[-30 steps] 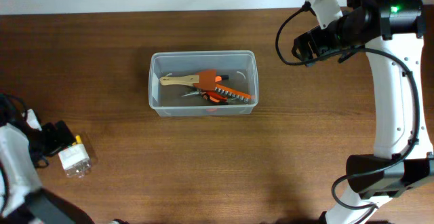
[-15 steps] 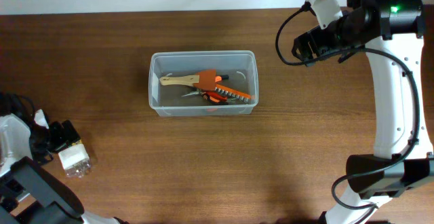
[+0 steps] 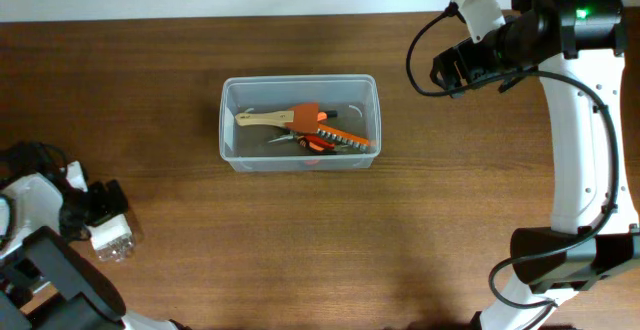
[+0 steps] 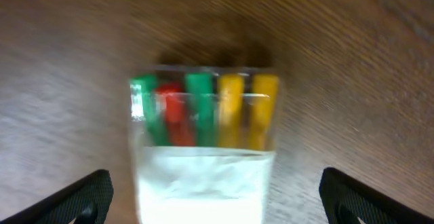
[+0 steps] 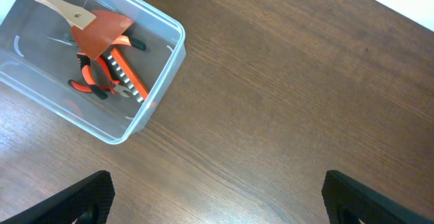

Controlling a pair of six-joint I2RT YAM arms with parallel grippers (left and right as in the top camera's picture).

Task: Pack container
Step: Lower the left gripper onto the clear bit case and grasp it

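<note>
The container [image 3: 228, 120] is a clear plastic tub at mid-table; in the right wrist view the container [image 5: 169, 54] lies at the upper left. Inside it lie a wooden-handled scraper [image 3: 272, 118], orange-handled pliers [image 3: 316, 146] and an orange tool strip [image 3: 348, 139]. My left gripper [image 3: 104, 210] is open at the front left, its fingers either side of a small clear case [image 4: 203, 142] with green, red and yellow bits, apart from it. My right gripper [image 3: 450, 68] hangs open at the back right, above bare wood, with nothing between its fingers.
The small case [image 3: 112, 238] sits near the table's front left corner. Brown wooden tabletop [image 3: 300, 250] surrounds the tub. A white wall strip runs along the far table edge. The right arm's white link and base [image 3: 560, 250] stand at the right side.
My left gripper has shifted a little to the right and come down over the small case, which has stayed in place. The right arm and the tub have not moved.
</note>
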